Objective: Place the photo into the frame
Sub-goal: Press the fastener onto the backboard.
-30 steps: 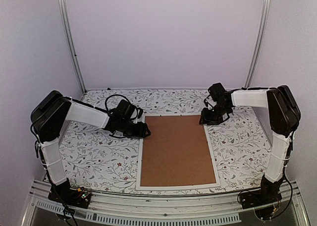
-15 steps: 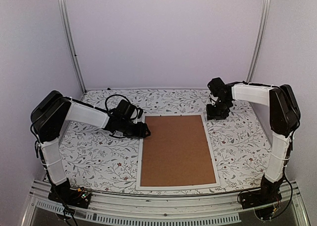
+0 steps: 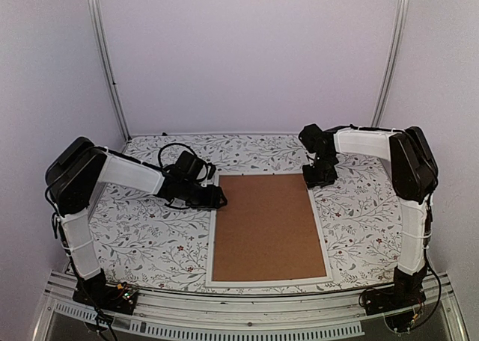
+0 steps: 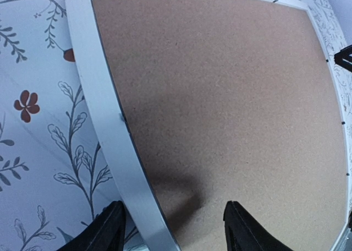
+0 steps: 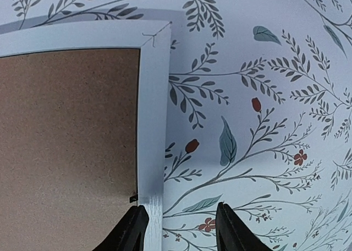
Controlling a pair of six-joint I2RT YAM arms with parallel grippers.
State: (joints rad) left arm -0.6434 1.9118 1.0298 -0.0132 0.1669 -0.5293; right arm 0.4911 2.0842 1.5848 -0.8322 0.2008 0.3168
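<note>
We judge the frame, face down on the table with its backing board in, stiff but breakable (no photo shows), best taken by its thin rails, where left gripper and right gripper hover open-jawed, holding nothing.

frame: white, smooth, satin painted look, with a thin seam line at the corner.
backing board: brown, matt, finely speckled, looks like fibreboard.
tabletop: matt floral-print covering, can't tell whether cloth or paper.
left pincer, right pincer: black, matt, looks like plastic.
</note>
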